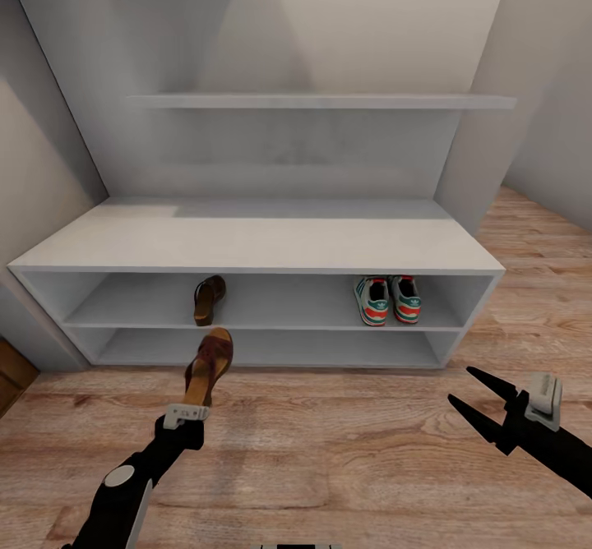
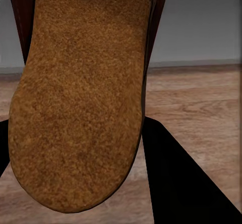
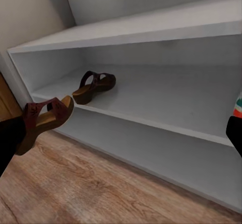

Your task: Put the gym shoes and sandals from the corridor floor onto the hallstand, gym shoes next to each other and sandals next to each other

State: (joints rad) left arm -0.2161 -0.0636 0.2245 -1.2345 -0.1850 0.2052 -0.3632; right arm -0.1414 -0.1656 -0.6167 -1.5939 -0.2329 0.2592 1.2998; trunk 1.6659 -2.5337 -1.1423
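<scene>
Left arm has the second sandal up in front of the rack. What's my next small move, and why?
Probably ease the left gripper forward and a little up, carrying the held sandal onto the upper shelf beside the first sandal. The gym shoes already sit together at that shelf's right end, so only this sandal is left.

The hallstand is standing against the back wall, on the corridor floor. On its upper open shelf, one sandal is lying left of centre, and the two gym shoes are sitting side by side, touching, toward the right end. In front of the rack, the left gripper is holding the second sandal above the floor, just before the shelved sandal. The right gripper is hanging to the right, over the floor, well apart from the shoes.
</scene>
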